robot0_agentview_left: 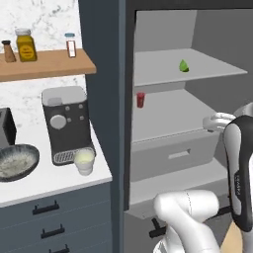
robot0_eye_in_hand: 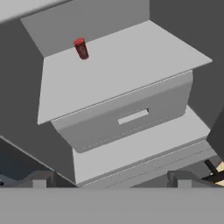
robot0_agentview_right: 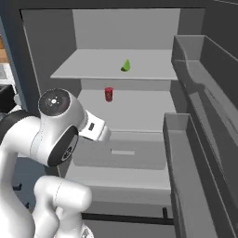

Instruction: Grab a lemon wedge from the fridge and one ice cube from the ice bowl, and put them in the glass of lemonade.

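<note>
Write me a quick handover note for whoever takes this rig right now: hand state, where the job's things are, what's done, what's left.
Hand: open and empty, in front of the open fridge, facing its lower shelves and drawer.
Lemon wedge: on the fridge's upper shelf, above a small red can on the shelf below.
Ice bowl: on the counter, left of the coffee machine.
Glass of lemonade: on the counter in front of the coffee machine.
Done: fridge door open.
Left: pick the wedge, drop it in the glass, then one ice cube from the bowl into the glass.
</note>
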Available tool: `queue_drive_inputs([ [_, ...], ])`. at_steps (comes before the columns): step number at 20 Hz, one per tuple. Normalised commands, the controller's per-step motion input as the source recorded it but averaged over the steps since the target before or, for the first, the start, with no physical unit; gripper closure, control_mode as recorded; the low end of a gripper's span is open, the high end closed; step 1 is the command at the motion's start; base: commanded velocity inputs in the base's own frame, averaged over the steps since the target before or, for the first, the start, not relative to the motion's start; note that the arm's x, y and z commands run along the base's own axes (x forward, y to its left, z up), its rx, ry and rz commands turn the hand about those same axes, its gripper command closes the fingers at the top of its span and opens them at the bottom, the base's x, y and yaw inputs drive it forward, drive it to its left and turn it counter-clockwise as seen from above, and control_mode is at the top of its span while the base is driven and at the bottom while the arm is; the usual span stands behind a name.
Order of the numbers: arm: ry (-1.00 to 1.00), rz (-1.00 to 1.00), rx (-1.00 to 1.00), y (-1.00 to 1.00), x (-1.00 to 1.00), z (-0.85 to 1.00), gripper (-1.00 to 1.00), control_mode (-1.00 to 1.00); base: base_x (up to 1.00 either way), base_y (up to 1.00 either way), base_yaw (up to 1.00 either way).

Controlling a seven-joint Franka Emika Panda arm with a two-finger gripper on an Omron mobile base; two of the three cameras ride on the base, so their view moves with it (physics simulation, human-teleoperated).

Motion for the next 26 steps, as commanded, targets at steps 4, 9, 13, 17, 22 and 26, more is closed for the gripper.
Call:
queue_drive_inputs([
  [4,0.0,0.0,0.0,0.0,0.0,0.0,-1.0,1.0,0.85,-0.42,0.16],
  [9,-0.11,0.04,0.06,-0.17,0.06,0.12,-1.0,-1.0,0.09,-0.1,0.02],
  [13,-0.18,0.01,0.11,-0.02,-0.07,0.31,-1.0,-1.0,0.0,0.0,0.0],
  [17,-0.27,0.0,0.16,0.0,-0.28,0.41,-1.0,-1.0,0.0,0.0,0.0],
  [22,-0.07,0.0,-0.07,0.42,0.05,0.97,-1.0,-1.0,0.0,0.0,0.0],
  [26,0.0,0.0,-0.18,0.42,0.16,1.0,-1.0,-1.0,0.0,0.0,0.0],
])
